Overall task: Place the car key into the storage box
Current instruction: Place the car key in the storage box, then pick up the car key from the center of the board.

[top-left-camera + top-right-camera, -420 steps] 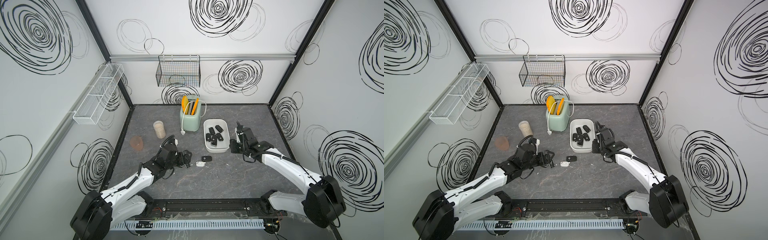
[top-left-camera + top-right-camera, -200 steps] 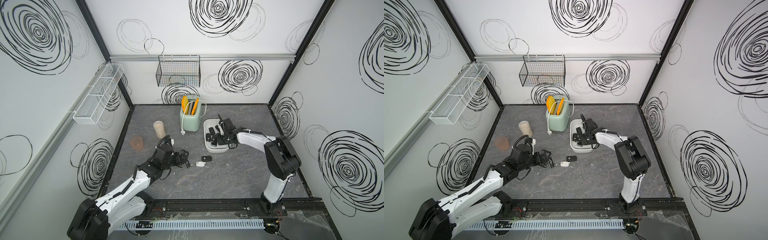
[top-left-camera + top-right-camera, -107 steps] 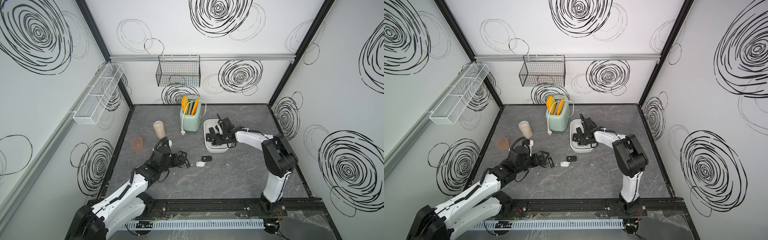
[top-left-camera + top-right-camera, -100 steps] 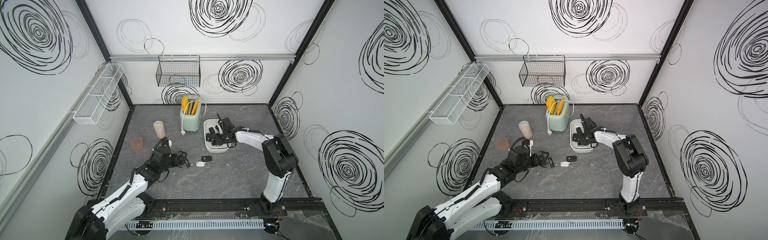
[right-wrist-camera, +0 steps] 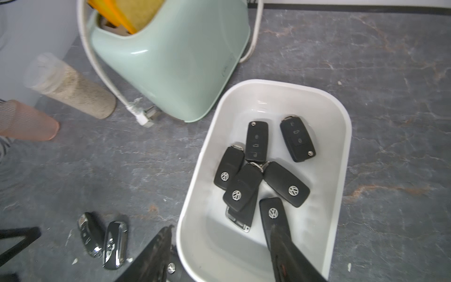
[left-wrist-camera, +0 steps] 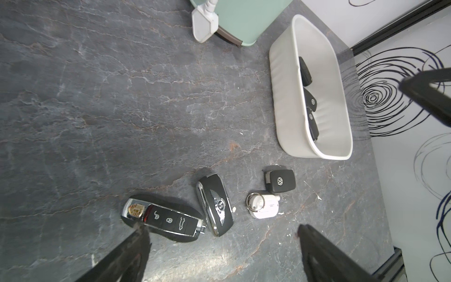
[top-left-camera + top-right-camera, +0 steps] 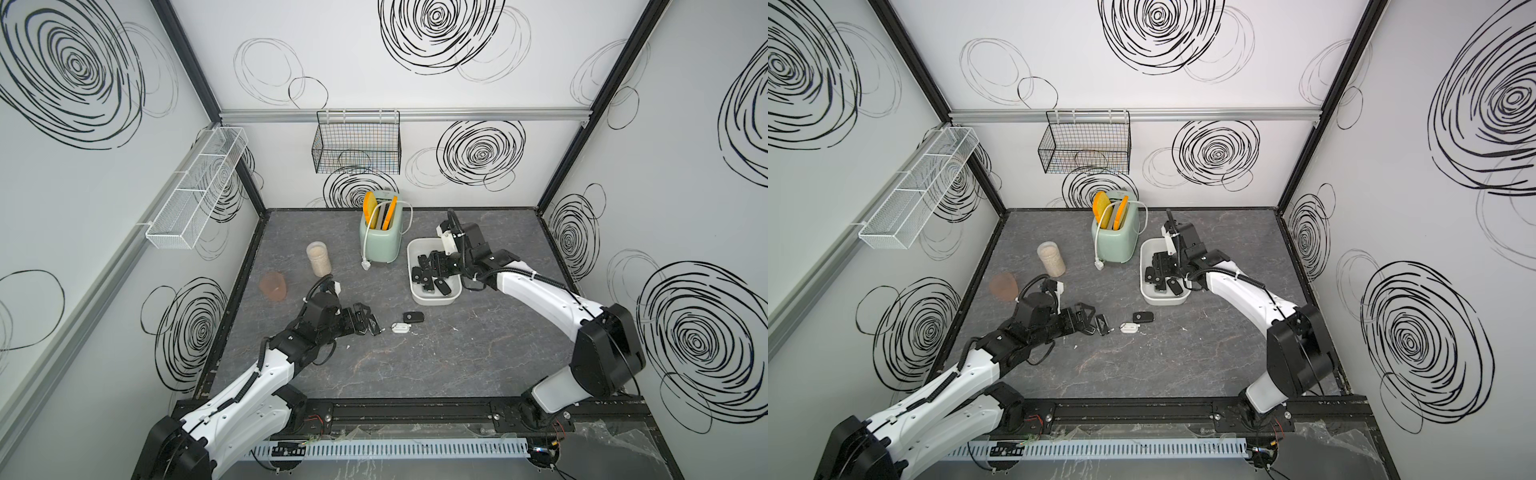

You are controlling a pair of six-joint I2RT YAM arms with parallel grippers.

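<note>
The storage box (image 7: 432,301) (image 7: 1165,300) (image 5: 341,146) is a white tub beside the toaster, with several black car keys lying in it. My right gripper (image 7: 438,266) (image 5: 220,228) hovers open over its near end, one finger outside the wall and the other above a VW key (image 5: 273,212) lying on the box floor. On the table lie a black VW key (image 7: 413,317) (image 6: 280,182), a white tag (image 6: 264,207), and two chrome-edged keys (image 6: 166,221) (image 6: 216,205). My left gripper (image 7: 365,324) (image 6: 222,234) stands open just behind those two, holding nothing.
A mint toaster (image 7: 380,243) with its cord and plug stands left of the box. A beige-filled jar (image 7: 318,258) and a pink cup (image 7: 273,286) stand further left. A black wire basket (image 7: 357,147) hangs on the back wall and a white mesh rack (image 7: 195,191) on the left wall.
My right gripper swung from the box's right side to over the box, and its jaws have spread apart. The left gripper has stayed open in about the same place.
</note>
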